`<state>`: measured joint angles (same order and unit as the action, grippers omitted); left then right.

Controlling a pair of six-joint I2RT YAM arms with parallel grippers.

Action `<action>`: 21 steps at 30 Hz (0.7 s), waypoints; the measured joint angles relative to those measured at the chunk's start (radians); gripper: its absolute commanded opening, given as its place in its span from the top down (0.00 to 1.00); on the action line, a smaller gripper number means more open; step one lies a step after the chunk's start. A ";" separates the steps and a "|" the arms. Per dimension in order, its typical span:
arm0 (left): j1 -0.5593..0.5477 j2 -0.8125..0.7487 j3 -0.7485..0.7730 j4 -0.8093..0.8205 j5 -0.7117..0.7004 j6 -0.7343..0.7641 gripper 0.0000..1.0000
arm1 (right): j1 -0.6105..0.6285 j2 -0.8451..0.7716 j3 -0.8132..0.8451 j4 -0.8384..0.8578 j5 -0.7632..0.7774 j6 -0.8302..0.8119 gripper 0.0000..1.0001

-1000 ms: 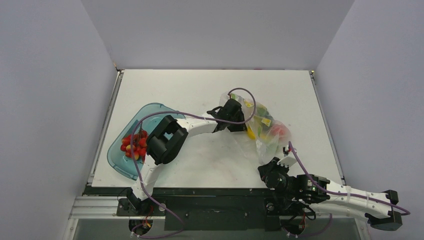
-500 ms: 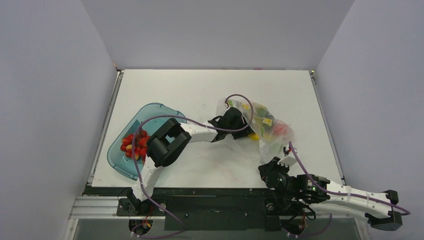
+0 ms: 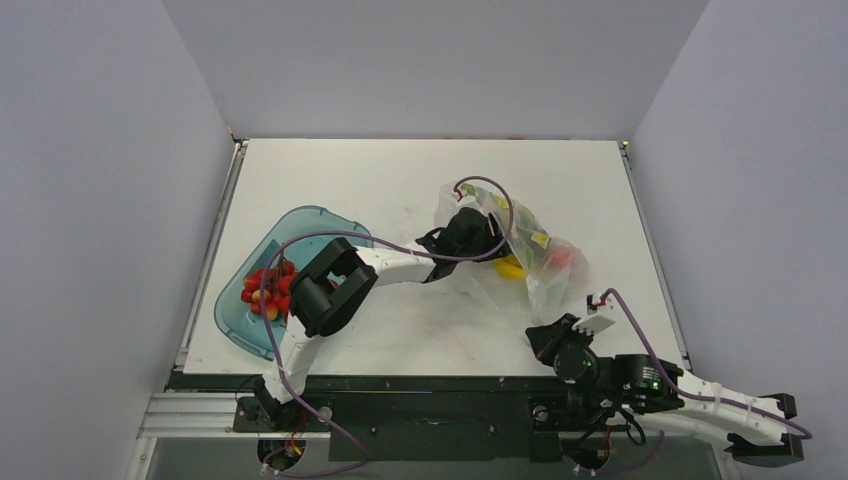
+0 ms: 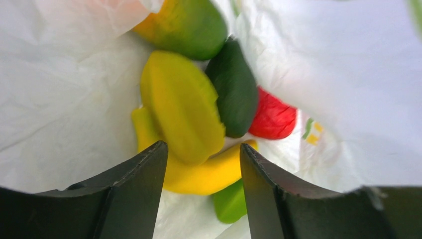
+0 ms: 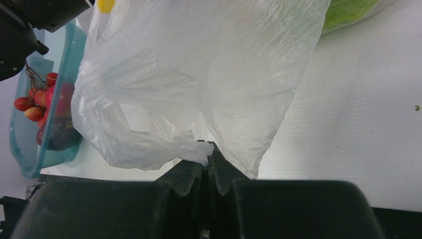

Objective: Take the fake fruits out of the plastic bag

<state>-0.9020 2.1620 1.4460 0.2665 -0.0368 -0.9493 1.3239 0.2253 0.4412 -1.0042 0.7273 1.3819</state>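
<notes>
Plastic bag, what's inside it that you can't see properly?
Left wrist view: red fruit half hidden behind the dark green fruit and a plastic bag fold.
Left wrist view: green piece partly covered by the left gripper.
Top view: fruits inside too small and blurred to count.

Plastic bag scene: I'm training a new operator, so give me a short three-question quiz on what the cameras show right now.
1. True or false: the right gripper is shut on the plastic bag.
2. The left gripper, jaws open, is: A hanging in open air, far from the bag; B reaching into the bag toward the fake fruits; C shut on the bag's handle.
3. Fill in: the red berries lie in the teal ___.
Key: 1 true; 2 B; 3 tray.
</notes>
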 measured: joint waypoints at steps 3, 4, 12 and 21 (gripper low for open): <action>-0.004 0.006 0.053 0.000 -0.034 0.012 0.44 | 0.000 -0.046 0.009 -0.013 0.013 -0.010 1.00; -0.006 0.015 0.079 0.001 -0.046 0.017 0.44 | 0.000 -0.053 0.012 -0.016 0.016 -0.011 1.00; -0.030 0.098 0.207 -0.060 -0.130 0.053 0.46 | 0.000 -0.045 0.021 -0.024 0.026 -0.012 1.00; -0.068 0.097 0.208 -0.153 -0.270 0.183 0.44 | 0.000 -0.037 0.021 -0.027 0.028 -0.013 1.00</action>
<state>-0.9695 2.2593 1.6535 0.1139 -0.3065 -0.7662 1.3239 0.1879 0.4622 -1.0313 0.7551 1.3693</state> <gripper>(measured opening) 0.510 0.003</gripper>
